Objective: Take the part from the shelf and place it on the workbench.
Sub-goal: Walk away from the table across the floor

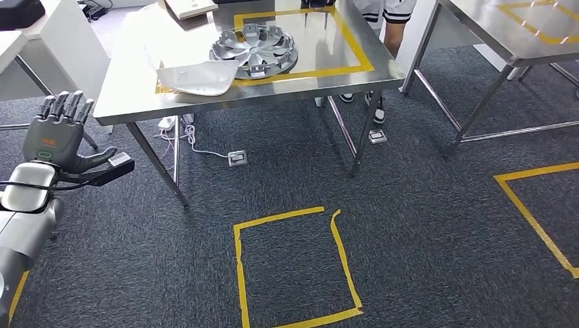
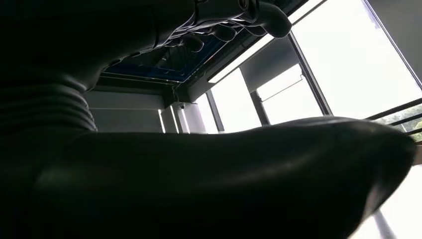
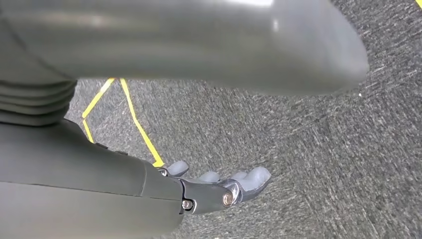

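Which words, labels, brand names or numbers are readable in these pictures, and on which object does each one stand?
None can be read.
The orange mark on the back of the left hand is too small and blurred to read.
The wheel cover and the white part on the steel table show no legible text.

No readable text, labels, brands or numbers anywhere. Closest thing: a small orange marking on the back of the left hand (image 1: 56,140), too blurry to make out. Only sign-like stuff is plain yellow tape: a rectangle outline on the worktop (image 1: 130,89), a square outline on the floor (image 1: 423,225) in front of that worktop. No lettering on either.
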`<state>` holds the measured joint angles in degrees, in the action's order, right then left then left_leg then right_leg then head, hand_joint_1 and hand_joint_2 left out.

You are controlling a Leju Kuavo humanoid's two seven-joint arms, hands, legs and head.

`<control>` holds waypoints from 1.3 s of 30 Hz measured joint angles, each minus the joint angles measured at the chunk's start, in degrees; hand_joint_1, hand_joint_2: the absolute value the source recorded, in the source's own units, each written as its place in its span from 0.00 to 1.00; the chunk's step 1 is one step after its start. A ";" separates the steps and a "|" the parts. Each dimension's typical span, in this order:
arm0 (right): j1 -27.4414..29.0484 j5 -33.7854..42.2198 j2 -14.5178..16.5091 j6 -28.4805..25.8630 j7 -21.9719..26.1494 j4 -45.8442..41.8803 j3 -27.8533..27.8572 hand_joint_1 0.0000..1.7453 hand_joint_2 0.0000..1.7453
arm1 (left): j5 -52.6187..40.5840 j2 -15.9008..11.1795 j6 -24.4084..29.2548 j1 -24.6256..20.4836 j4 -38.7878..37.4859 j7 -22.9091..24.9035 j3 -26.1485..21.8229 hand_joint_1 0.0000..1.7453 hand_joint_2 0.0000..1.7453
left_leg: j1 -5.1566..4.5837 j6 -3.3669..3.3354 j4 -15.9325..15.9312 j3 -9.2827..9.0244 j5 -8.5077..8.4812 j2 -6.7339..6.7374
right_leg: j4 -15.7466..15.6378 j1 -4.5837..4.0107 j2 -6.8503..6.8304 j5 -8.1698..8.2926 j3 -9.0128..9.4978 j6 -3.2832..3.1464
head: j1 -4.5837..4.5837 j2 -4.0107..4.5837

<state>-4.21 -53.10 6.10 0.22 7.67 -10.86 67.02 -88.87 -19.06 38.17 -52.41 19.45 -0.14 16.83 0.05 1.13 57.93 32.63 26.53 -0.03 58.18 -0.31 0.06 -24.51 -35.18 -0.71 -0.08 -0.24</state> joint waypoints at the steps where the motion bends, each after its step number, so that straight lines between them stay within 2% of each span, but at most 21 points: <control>1: 0.01 -0.07 0.01 0.03 -0.04 0.00 0.05 0.00 0.00 | -0.01 -0.01 0.44 0.03 -0.02 0.69 0.09 0.00 0.00 | 0.00 -0.02 0.00 0.01 -0.02 0.00 | 0.00 0.01 0.00 0.03 0.00 -0.02 | 0.00 0.00; 5: 0.04 -0.25 0.14 0.16 -0.14 0.00 0.16 0.00 0.00 | 0.01 -0.20 1.64 0.39 0.08 2.10 0.39 0.00 0.00 | 0.00 -0.07 0.02 0.03 -0.06 0.00 | 0.00 0.03 -0.01 0.09 -0.01 -0.02 | 0.00 0.00; 9: 0.03 -0.28 0.34 0.18 -0.26 0.00 0.33 0.00 0.00 | 0.39 -0.31 1.24 0.65 0.04 0.62 0.46 0.00 1.00 | -0.01 -0.09 0.04 0.05 -0.09 -0.02 | 0.00 0.03 -0.06 0.11 -0.01 -0.01 | -0.01 0.00; 16: 0.00 -0.28 0.49 0.40 -0.17 0.00 0.65 0.00 0.00 | 2.66 -0.31 -1.21 0.95 -0.47 -4.62 -0.17 0.00 1.00 | -0.01 -0.07 0.05 0.09 -0.12 -0.06 | 0.00 0.03 -0.08 0.14 -0.02 0.01 | 0.01 0.00; 20: -0.03 -0.19 0.50 0.61 -0.06 0.00 0.72 0.00 1.00 | 1.86 -0.42 -1.39 1.22 -0.55 -3.86 -0.41 0.00 1.00 | -0.01 -0.07 0.06 0.11 -0.13 -0.07 | 0.00 0.03 -0.08 0.15 -0.05 0.00 | 0.00 0.00; 25: 0.25 1.62 0.49 0.24 1.00 -0.08 -0.89 0.00 1.00 | 5.46 0.12 -1.97 4.04 -0.60 -3.37 -2.35 0.00 1.00 | -0.01 -0.07 0.07 0.12 -0.13 -0.04 | 0.00 0.05 -0.07 0.16 -0.08 -0.01 | -0.01 0.00; 36: 2.18 10.81 -0.01 0.09 -0.26 -1.46 -10.99 0.00 1.00 | 20.43 2.82 -8.14 14.86 -0.31 -2.81 -4.89 0.00 1.00 | -0.01 -0.08 0.08 0.19 -0.12 -0.05 | -0.01 0.04 -0.07 0.16 -0.13 -0.01 | -0.01 0.00; 37: 2.36 11.60 -0.09 0.09 -0.36 -1.61 -11.95 0.00 1.00 | 21.73 3.10 -8.69 15.80 -0.30 -2.75 -5.09 0.00 0.75 | -0.01 -0.08 0.08 0.20 -0.12 -0.05 | -0.01 0.04 -0.07 0.16 -0.14 -0.01 | -0.01 0.00; 39: 2.75 13.28 -0.28 0.09 -0.60 -1.96 -13.93 0.00 0.50 | 24.42 3.67 -9.85 17.66 -0.28 -2.58 -5.52 0.00 0.25 | -0.01 -0.09 0.08 0.22 -0.11 -0.04 | -0.01 0.04 -0.08 0.16 -0.15 -0.01 | 0.00 0.00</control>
<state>-1.46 -39.82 5.81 0.31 7.07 -12.82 53.09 -64.45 -15.39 28.32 -34.75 19.17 -2.71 11.31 0.04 1.04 58.01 32.86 26.42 -0.07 58.17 -0.27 -0.02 -24.35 -35.33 -0.72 -0.08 -0.24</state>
